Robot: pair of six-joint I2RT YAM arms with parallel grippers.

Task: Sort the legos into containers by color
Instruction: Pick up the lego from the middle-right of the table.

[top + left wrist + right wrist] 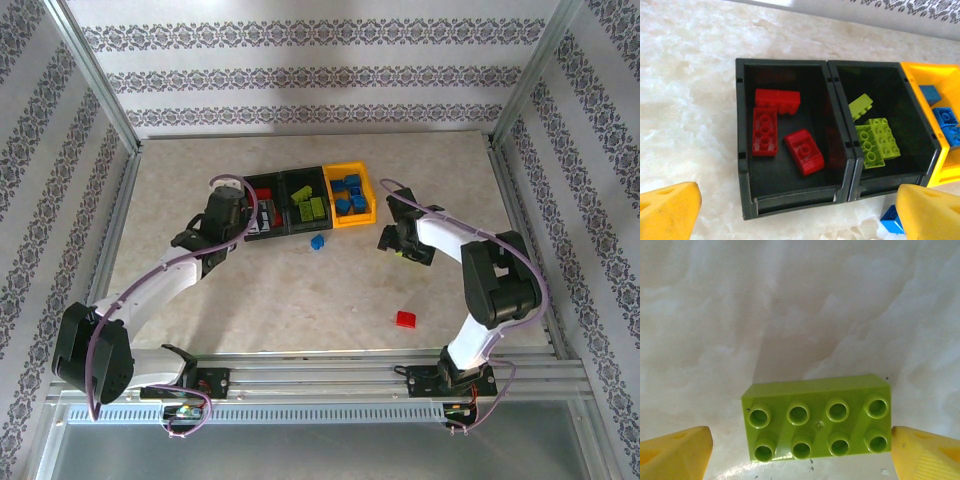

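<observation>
Right wrist view: the right gripper (pixel 800 450) points down at the bench (pixel 790 315), jaws spread wide; a lime green lego (pixel 817 417) lies between its fingertips, ungripped.

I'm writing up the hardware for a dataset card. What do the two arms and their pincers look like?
The left arm and right arm match: white link shells between black joint housings, on black bases. A thin lilac cable loops along each. The left pincer and right pincer have black bodies, and their fingers are yellow plastic wedges.
</observation>
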